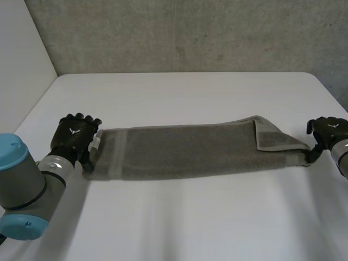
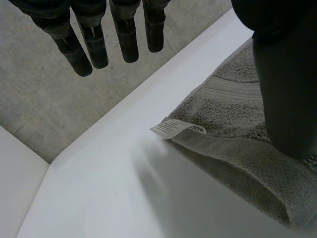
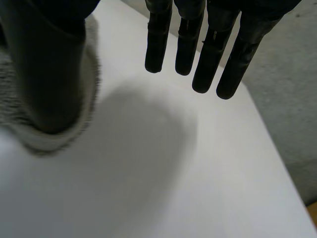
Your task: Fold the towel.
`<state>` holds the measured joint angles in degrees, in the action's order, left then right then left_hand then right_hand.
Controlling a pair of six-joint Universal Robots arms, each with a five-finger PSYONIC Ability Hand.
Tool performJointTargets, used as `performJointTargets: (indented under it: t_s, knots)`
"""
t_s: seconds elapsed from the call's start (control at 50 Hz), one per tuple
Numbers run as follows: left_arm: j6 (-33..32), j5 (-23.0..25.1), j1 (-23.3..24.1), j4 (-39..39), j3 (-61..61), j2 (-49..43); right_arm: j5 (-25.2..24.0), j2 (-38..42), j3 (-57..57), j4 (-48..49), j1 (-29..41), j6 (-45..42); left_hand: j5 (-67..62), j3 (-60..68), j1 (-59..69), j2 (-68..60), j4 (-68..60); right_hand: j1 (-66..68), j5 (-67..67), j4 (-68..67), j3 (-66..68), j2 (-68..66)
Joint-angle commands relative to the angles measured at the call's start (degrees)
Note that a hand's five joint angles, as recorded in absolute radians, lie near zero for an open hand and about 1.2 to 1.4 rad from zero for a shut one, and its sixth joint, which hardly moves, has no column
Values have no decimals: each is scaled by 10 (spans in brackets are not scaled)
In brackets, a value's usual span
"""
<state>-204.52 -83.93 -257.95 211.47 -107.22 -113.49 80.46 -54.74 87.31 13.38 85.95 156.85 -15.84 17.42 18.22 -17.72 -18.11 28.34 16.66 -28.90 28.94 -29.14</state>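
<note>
At the near left the left arm reaches in. Its left hand sits at the left end of the towel, which lies as a long narrow strip from left to right across the near-middle of the table. The right hand sits at the strip's right end, where a corner is turned back over the top.

The head view gives the whole strip and both ends at once, but little of how the hands stand. The wrist views supply that:
- **Left hand:** the fingers are straight and clear of the cloth, and the thumb rests on the towel near a white label.
- **Right hand:** the fingers are straight and held over bare table, and the thumb presses down on the towel's end.

Neither hand pinches anything.

The towel looks like thick, soft terry. I judge it light and limp, likely to sag and drag when lifted, and grippy enough not to slip. The short ends are the likely places to take hold, pinching both layers together so they stay aligned.

Beyond the towel the table runs back to a grey wall.
</note>
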Motion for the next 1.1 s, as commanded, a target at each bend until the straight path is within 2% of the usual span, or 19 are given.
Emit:
performJointTargets:
  t_s: [0.02,0.14,0.42,0.8,0.92,0.96,1.1]
  knots:
    - [0,0,0,0,0,-1,-51,-8,12,-33,4,1,128,-43,-51,46,50,-14,2,20,-20,22]
    - [0,0,0,0,0,-4,-76,-18,13,-42,11,32,128,-43,-51,46,50,-16,1,22,-22,24]
    - [-1,0,2,3,0,-11,-72,-12,-40,-52,14,39,126,-42,-50,45,49,-16,1,22,-22,24]
    - [-2,0,3,9,1,-23,-62,60,-133,-71,46,37,126,-42,-50,45,49,-13,4,18,-19,21]
    - [-2,0,3,9,3,-25,-35,64,-162,-66,41,39,126,-42,-50,45,49,-8,9,13,-14,16]
    - [-2,0,3,9,3,-26,-3,71,-182,-65,40,42,126,-42,-50,45,49,-8,9,13,-14,16]
    - [-3,-1,3,9,4,-31,44,95,-203,-64,40,58,126,-42,-50,45,49,-9,7,15,-15,17]
